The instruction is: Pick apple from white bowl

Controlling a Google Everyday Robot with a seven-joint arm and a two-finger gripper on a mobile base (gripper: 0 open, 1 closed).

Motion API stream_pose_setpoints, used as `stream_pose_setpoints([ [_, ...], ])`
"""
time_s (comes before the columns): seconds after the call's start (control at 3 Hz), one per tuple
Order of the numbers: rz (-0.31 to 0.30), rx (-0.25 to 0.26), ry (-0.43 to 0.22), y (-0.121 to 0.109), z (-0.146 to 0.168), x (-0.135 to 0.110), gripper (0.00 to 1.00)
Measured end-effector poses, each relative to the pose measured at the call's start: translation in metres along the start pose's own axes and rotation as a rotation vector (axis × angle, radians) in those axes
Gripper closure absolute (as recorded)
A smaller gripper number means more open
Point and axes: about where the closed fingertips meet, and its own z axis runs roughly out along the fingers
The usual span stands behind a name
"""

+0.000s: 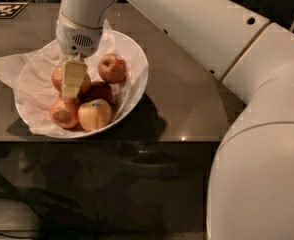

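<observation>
The white bowl (137, 66), lined with crumpled white paper, stands on the dark table at the left. It holds several apples. The apple (56, 78), large and orange-red, lies at the bowl's left-centre, and its middle is hidden behind my gripper. My gripper (72, 84) hangs from the white arm down into the bowl, its pale tip right in front of that apple. A yellow-orange apple with a small sticker (94, 114) and another orange apple (64, 112) lie at the front. A darker red apple (102, 91) lies in the middle and one more apple (112, 68) at the back right.
The white paper (7, 64) spills over the bowl's left rim onto the table (187, 94). A black-and-white marker tag (4, 9) lies at the far left corner. My large white arm (257, 134) fills the right side. The table's front edge runs just below the bowl.
</observation>
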Motion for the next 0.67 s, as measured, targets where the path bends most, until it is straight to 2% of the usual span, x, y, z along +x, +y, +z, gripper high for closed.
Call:
stream_pose_setpoints([
  [0.33,0.011,0.053,-0.01,0.007,-0.021,-0.002,1.0],
  [0.67,0.009,0.158,-0.033,0.021,-0.075,-0.013,1.0],
])
